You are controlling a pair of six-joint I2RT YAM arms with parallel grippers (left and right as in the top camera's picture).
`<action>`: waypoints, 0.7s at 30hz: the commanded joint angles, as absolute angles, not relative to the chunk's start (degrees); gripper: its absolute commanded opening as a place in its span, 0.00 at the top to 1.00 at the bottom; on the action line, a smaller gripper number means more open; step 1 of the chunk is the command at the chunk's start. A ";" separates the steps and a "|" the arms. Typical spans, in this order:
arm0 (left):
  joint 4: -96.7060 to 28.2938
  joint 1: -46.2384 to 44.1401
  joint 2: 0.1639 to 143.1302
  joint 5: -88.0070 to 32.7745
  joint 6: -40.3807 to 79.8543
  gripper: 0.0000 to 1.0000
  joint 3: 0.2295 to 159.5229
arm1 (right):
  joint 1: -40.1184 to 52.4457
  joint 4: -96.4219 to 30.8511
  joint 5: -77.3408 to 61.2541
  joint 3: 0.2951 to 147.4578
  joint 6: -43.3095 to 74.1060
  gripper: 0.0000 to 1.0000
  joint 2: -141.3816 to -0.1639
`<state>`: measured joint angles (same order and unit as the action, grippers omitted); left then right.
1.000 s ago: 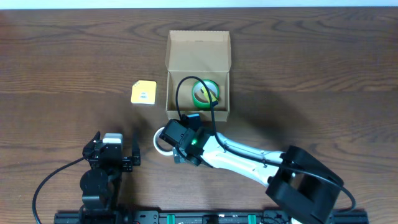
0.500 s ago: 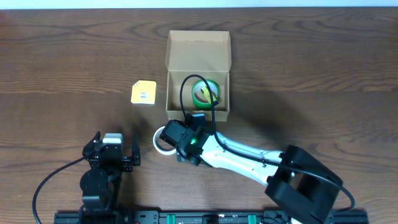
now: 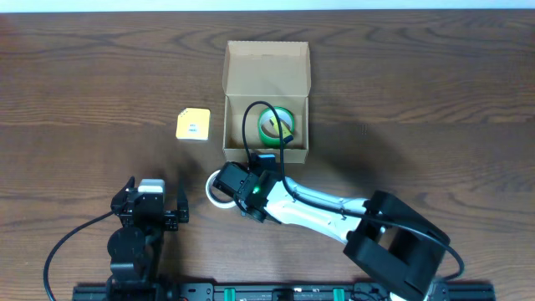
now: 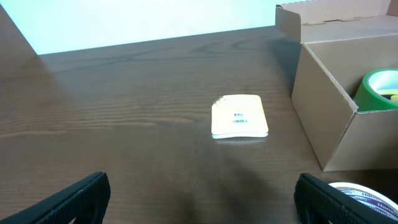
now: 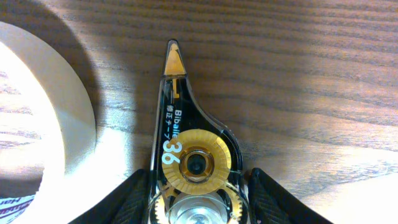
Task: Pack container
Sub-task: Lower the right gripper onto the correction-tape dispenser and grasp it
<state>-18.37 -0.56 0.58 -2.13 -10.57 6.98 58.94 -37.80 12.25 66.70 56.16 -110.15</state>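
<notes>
The box (image 3: 266, 79) is sitting open on the table (image 3: 418, 100), just past the middle toward 12 o'clock, with its lid flap lying back on the far side. A green tape roll (image 3: 276, 124) is lying inside it, toward the 3 o'clock wall. A yellow pad (image 3: 193, 125) is lying apart from the box at its 9 o'clock.

The right gripper (image 3: 242, 188) is reaching low over the table at the box's 6 o'clock. Its fingers (image 5: 138, 200) are standing narrow, pressing both sides of a correction tape dispenser (image 5: 185, 140) that is lying flat on the wood. A white tape roll (image 5: 37, 106) is lying just beside the dispenser at 9 o'clock.

The left gripper (image 3: 150, 205) is hanging wide open at 7 o'clock on the table, holding nothing.
</notes>
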 commanded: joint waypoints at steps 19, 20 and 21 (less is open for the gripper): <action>-19.00 -0.73 0.25 -1.50 -11.16 0.05 5.74 | 59.35 -41.82 7.29 67.37 52.60 0.78 -108.92; -19.00 -0.73 0.25 -1.50 -11.18 0.05 5.74 | 59.35 -42.15 7.31 67.37 52.16 0.78 -107.98; -19.00 -0.73 0.25 -1.50 -11.16 0.05 5.74 | 59.35 -42.26 7.31 67.37 51.75 0.80 -107.53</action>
<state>-18.35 -0.56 0.58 -2.15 -10.57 6.98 58.94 -41.95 7.70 67.44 53.25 -109.82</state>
